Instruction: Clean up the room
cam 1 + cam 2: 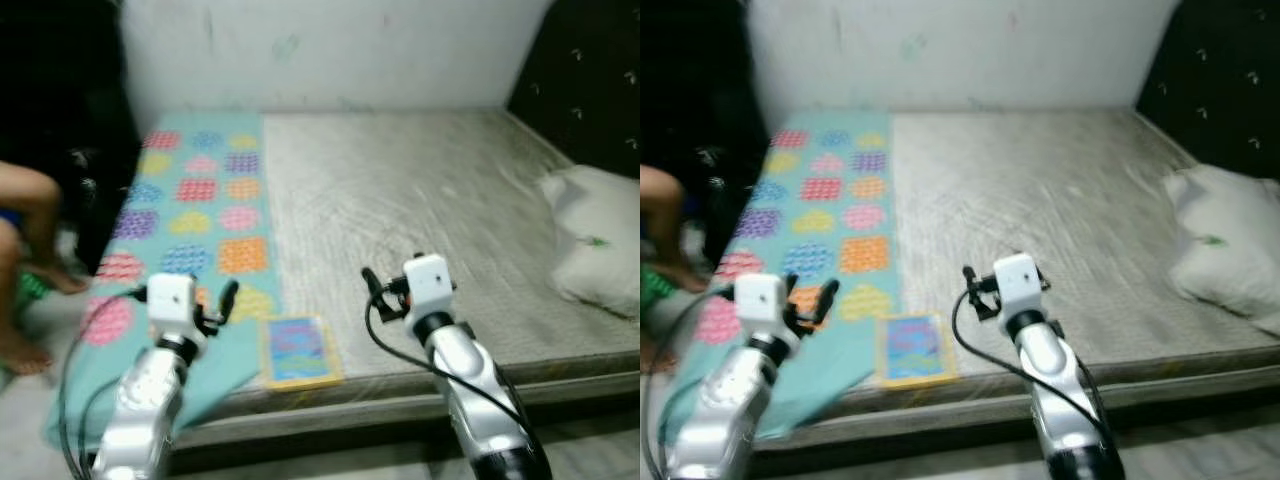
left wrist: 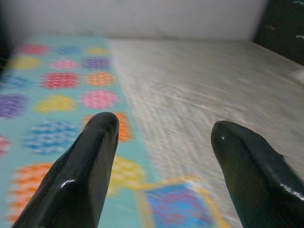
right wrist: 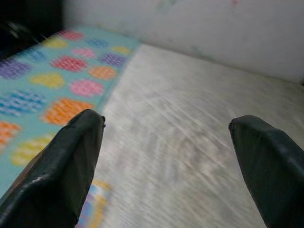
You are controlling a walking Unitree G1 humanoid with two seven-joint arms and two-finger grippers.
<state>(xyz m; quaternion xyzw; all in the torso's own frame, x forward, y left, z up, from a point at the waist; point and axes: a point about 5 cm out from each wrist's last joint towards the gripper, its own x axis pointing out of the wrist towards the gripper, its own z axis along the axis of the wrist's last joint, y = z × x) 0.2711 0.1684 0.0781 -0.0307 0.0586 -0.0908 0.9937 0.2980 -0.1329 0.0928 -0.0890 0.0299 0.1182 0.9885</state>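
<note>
Facing a low bed (image 1: 430,200) with a grey, bare mattress, the robot holds both arms raised in front of its near edge. On the left side of the mattress lies a teal blanket (image 1: 190,215) with rows of coloured round patches; its near corner hangs over the edge of the bed toward the floor. A small picture book (image 1: 298,351) with a yellow border and a blue cover lies flat near the front edge, just beside the blanket and between the two arms. A white pillow (image 1: 598,240) rests at the right side of the bed, well apart from the book, next to a dark padded headboard (image 1: 590,80). Behind the bed stands a pale wall (image 1: 330,50).

The left gripper (image 2: 161,142) hovers above the near part of the blanket, its two black fingers spread apart and holding nothing; in its wrist view the book shows low between the fingers. The right gripper (image 3: 166,142) hovers over the grey mattress near the front edge, and its fingers are also wide apart and empty.

At the far left, beside the bed, a person's bare legs (image 1: 35,215) and feet are on the floor, in front of a dark area.
</note>
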